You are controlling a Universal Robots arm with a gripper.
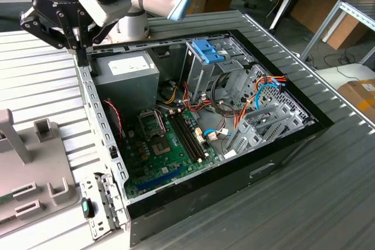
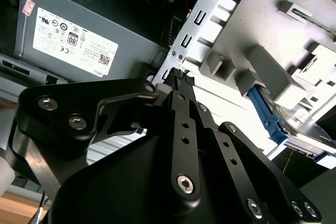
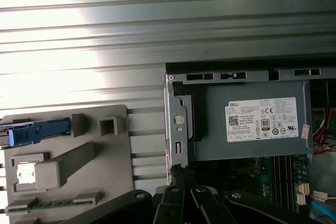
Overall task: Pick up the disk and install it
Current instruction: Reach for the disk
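The gripper is hanging with its fingers pointing down and pressed together, clenched on nothing. In the exterior view the gripper is hovering just above the rear corner of the open computer case, toward ten o'clock of the picture. It is probably sitting that high so the fingers clear the case's metal rim.

Just beside the fingers, inside the case, the power supply is lying with its white sticker facing up. Beyond it, toward five o'clock from the gripper in the exterior view, the motherboard is lying flat on the case floor. A bare blue bracket is sitting on top of the drive cage, toward one o'clock from the board.

The disk is sitting apart from the gripper and outside the case, slotted into the grey holder. In the first wrist view the disk is showing mostly its blue frame. It appears to be standing on edge, likely so a narrow side is offered for grasping.
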